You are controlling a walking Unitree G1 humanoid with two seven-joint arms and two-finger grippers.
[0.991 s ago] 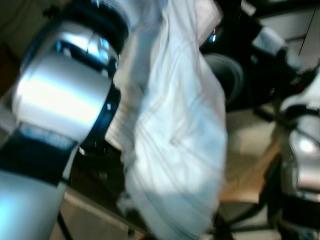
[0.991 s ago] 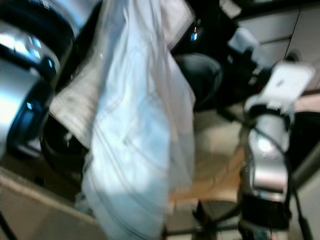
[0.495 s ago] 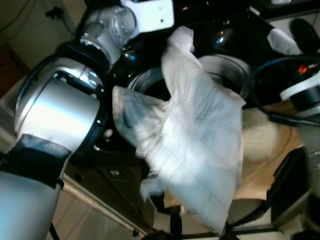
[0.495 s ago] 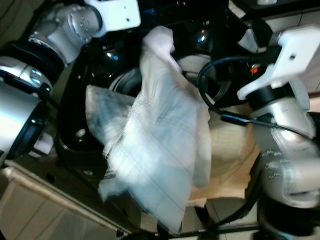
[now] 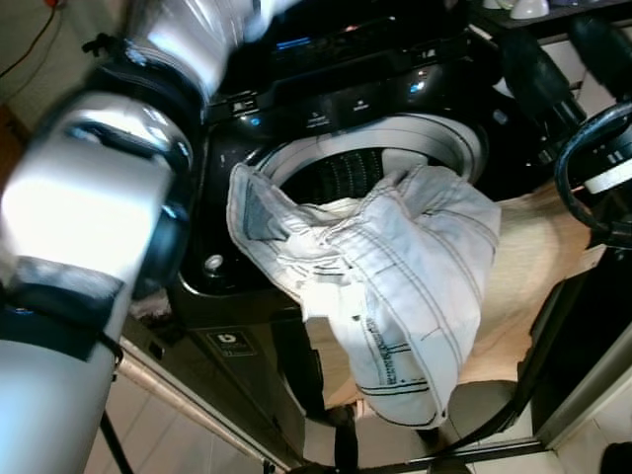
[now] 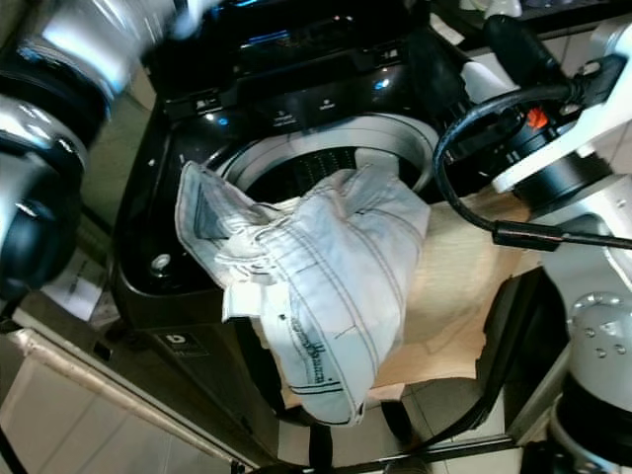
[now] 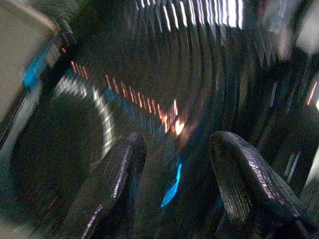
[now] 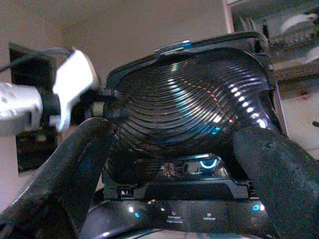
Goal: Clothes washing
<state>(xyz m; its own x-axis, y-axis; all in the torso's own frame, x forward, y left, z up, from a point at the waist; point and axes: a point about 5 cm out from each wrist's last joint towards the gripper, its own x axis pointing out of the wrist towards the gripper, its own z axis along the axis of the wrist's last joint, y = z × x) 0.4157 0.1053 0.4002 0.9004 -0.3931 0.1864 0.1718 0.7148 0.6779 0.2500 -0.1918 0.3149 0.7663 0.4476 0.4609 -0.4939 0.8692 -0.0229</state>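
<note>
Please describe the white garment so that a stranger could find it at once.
Find the black top-loading washing machine with its round drum opening. Draped over the opening's front rim and hanging down the machine's front is the white garment. Thin dark stripes set it apart from the plain beige wooden board beside it.

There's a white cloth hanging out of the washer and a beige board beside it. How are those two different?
The white cloth has thin dark stripes; the beige thing is a wooden board. The white one lies crumpled over the front rim of the washer, part at the drum opening and part hanging down outside; the board lies flatter, to the robot's right and partly under it. The cloth is outside the drum, not yet fully loaded.
</note>
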